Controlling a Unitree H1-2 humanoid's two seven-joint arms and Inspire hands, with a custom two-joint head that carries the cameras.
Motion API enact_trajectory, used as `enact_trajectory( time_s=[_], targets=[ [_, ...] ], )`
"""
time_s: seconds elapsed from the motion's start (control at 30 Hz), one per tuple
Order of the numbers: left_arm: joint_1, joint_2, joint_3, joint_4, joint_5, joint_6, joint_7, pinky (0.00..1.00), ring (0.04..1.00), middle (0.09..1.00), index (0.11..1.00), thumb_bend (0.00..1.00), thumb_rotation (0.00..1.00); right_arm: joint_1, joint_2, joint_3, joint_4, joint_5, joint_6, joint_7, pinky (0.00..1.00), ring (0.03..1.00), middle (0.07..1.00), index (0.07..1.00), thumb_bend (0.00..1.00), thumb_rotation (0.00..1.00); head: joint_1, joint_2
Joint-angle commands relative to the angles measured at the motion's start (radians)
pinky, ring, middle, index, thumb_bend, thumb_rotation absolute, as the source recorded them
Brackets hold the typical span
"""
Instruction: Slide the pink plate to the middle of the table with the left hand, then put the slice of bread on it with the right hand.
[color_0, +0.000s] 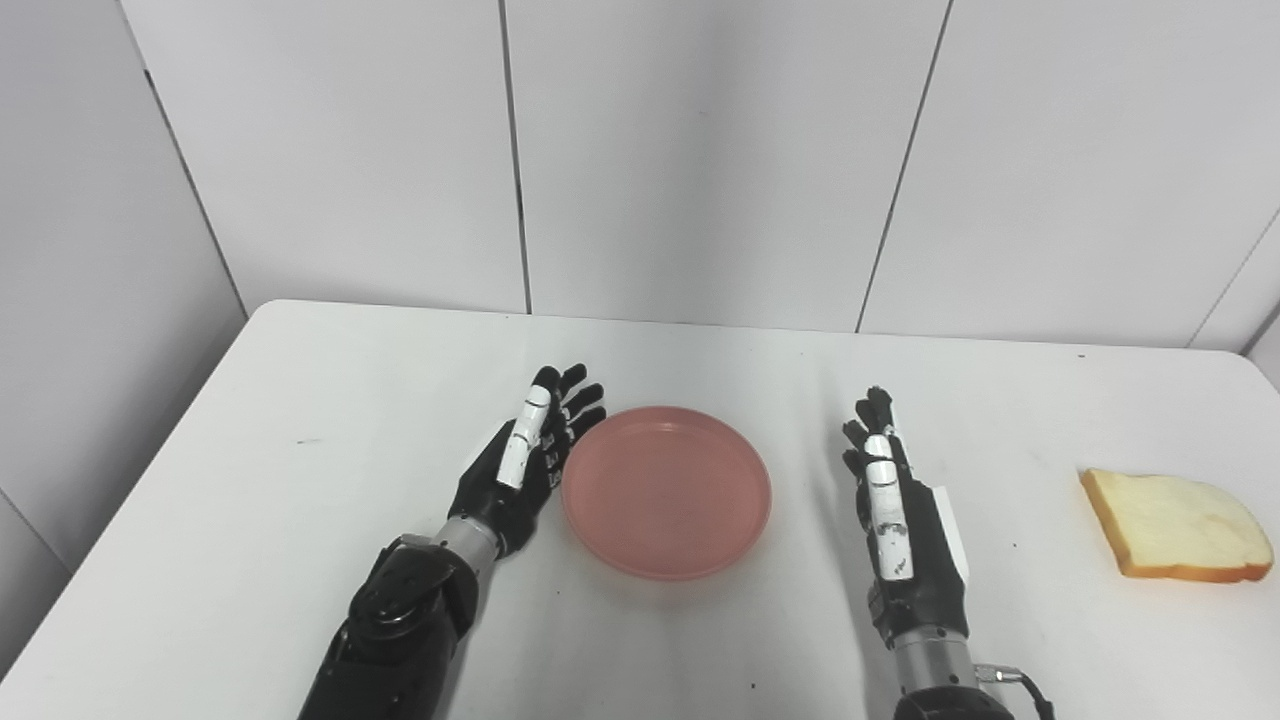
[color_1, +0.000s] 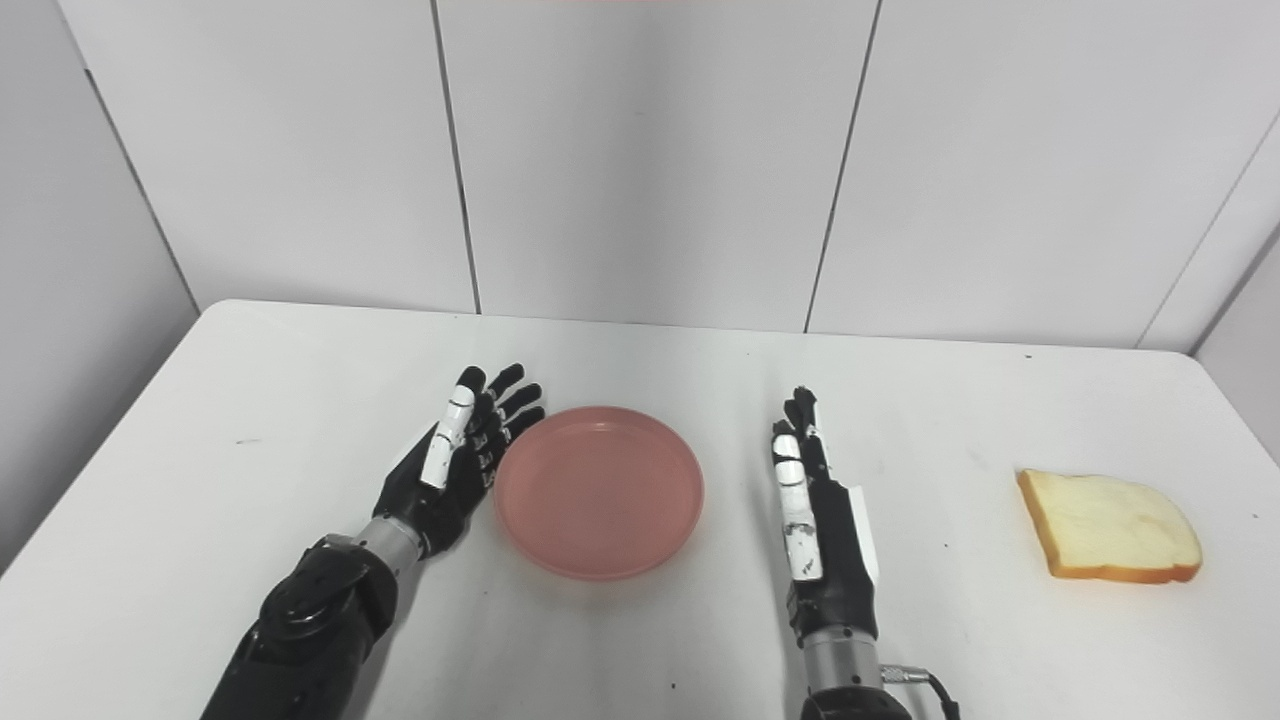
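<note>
The plate (color_0: 666, 491) sits low in the centre of the frame, roughly mid-surface, so the slide looks done or nearly so. That would explain the left robot hand (color_0: 520, 460): it stands edge-on against the plate's left rim, palm turned toward the plate, fingers straight and spread a little, pointing up the frame. It grips nothing; it looks placed to push sideways, not to lift. Whether the fingers actually touch the rim or stand just beside it I cannot tell.

The bread (color_0: 1175, 525) lies flat at the right edge of the frame, well apart from the plate and untouched, so the second step appears not yet begun.

The right robot hand (color_0: 895, 500) rests between plate and bread, nearer the plate, at about the plate's height in the frame. It too stands on edge, fingers extended and close together, pointing up the frame, empty. Its forearm rises almost straight from the bottom edge; the left forearm comes in slanting toward the upper right. The white surface (color_0: 300, 480) carries nothing else.
</note>
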Motion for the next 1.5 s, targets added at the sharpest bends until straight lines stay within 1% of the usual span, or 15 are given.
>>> enact_trajectory(
  time_s=[0.0, 0.13, 0.3, 0.5, 0.63, 0.8, 0.9, 1.0, 1.1, 1.17, 1.2, 1.23, 1.33, 1.4, 1.47],
  targets=[
    [-0.004, -0.031, -0.028, -0.015, -0.004, 0.012, -0.047, 0.95, 0.958, 0.953, 0.954, 0.68, 1.0, -0.02, 0.015, 0.006, -0.041, -0.012, -0.043, -0.008, 0.98, 0.969, 0.989, 1.0, 0.49, 1.0, 0.001, 0.0],
    [0.011, -0.053, -0.032, -0.032, -0.007, 0.026, -0.041, 0.95, 0.963, 0.961, 0.963, 0.68, 1.0, -0.021, 0.021, 0.008, -0.045, -0.016, -0.037, -0.01, 0.98, 0.968, 0.988, 0.996, 0.5, 1.0, -0.025, 0.009],
    [0.027, -0.079, -0.024, -0.037, 0.001, 0.015, -0.026, 0.95, 0.96, 0.964, 0.965, 0.7, 1.0, -0.021, 0.023, 0.016, -0.046, -0.026, -0.038, -0.009, 0.99, 0.974, 0.994, 0.999, 0.47, 1.0, -0.044, 0.016],
    [0.036, -0.084, -0.016, -0.033, 0.016, -0.007, -0.018, 0.95, 0.96, 0.961, 0.957, 0.71, 1.0, -0.021, 0.025, 0.015, -0.044, -0.033, -0.035, -0.014, 0.98, 0.974, 0.99, 0.997, 0.49, 1.0, -0.049, 0.016],
    [0.044, -0.086, -0.013, -0.045, 0.036, -0.039, -0.003, 0.96, 0.959, 0.96, 0.959, 0.69, 1.0, -0.022, 0.019, 0.013, -0.041, -0.049, -0.041, -0.017, 0.98, 0.97, 0.989, 0.997, 0.48, 1.0, -0.059, 0.014],
    [0.052, -0.093, -0.005, -0.067, 0.064, -0.045, 0.019, 0.98, 0.962, 0.975, 0.976, 0.7, 1.0, -0.026, 0.012, 0.002, -0.058, -0.07, -0.028, -0.023, 0.96, 0.961, 0.982, 0.992, 0.47, 1.0, -0.08, 0.013],
    [0.058, -0.103, -0.005, -0.076, 0.087, -0.058, 0.04, 0.97, 0.959, 0.974, 0.976, 0.69, 1.0, -0.033, 0.004, -0.008, -0.067, -0.073, -0.018, -0.022, 0.96, 0.962, 0.983, 0.99, 0.46, 1.0, -0.111, 0.002],
    [0.065, -0.116, -0.001, -0.09, 0.109, -0.071, 0.06, 0.99, 0.969, 0.984, 0.988, 0.68, 1.0, -0.055, -0.016, -0.022, -0.069, -0.072, -0.022, -0.015, 0.97, 0.965, 0.989, 0.993, 0.47, 1.0, -0.134, -0.009],
    [0.074, -0.133, 0.011, -0.103, 0.122, -0.106, 0.085, 0.98, 0.958, 0.977, 0.987, 0.64, 1.0, -0.09, -0.038, -0.037, -0.071, -0.078, -0.036, -0.019, 0.99, 0.969, 0.991, 0.995, 0.48, 1.0, -0.152, -0.019],
    [0.08, -0.135, 0.013, -0.102, 0.134, -0.128, 0.092, 0.97, 0.959, 0.975, 0.989, 0.64, 1.0, -0.115, -0.065, -0.048, -0.077, -0.087, -0.032, -0.015, 0.98, 0.969, 0.994, 0.999, 0.5, 1.0, -0.189, -0.041],
    [0.081, -0.136, 0.013, -0.102, 0.138, -0.134, 0.092, 0.98, 0.966, 0.977, 0.992, 0.65, 1.0, -0.122, -0.072, -0.05, -0.078, -0.088, -0.032, -0.013, 0.97, 0.966, 0.993, 1.0, 0.5, 1.0, -0.189, -0.041],
    [0.085, -0.134, 0.014, -0.099, 0.145, -0.145, 0.095, 0.98, 0.967, 0.977, 0.993, 0.65, 1.0, -0.143, -0.089, -0.057, -0.072, -0.09, -0.04, -0.012, 0.97, 0.965, 0.993, 1.0, 0.5, 1.0, -0.227, -0.061],
    [0.094, -0.13, 0.015, -0.1, 0.153, -0.161, 0.096, 0.97, 0.972, 0.977, 0.991, 0.65, 1.0, -0.194, -0.135, -0.067, -0.048, -0.122, -0.069, -0.016, 0.94, 0.948, 0.969, 0.976, 0.54, 1.0, -0.252, -0.072],
    [0.101, -0.134, 0.018, -0.105, 0.149, -0.165, 0.096, 0.96, 0.966, 0.977, 0.989, 0.66, 1.0, -0.223, -0.162, -0.072, -0.043, -0.14, -0.066, -0.017, 0.93, 0.94, 0.959, 0.961, 0.56, 0.98, -0.27, -0.08],
    [0.104, -0.133, 0.021, -0.105, 0.143, -0.164, 0.092, 0.97, 0.962, 0.977, 0.99, 0.67, 1.0, -0.247, -0.188, -0.076, -0.059, -0.132, -0.037, 0.0, 0.94, 0.949, 0.97, 0.964, 0.58, 0.95, -0.283, -0.086]
  ],
)
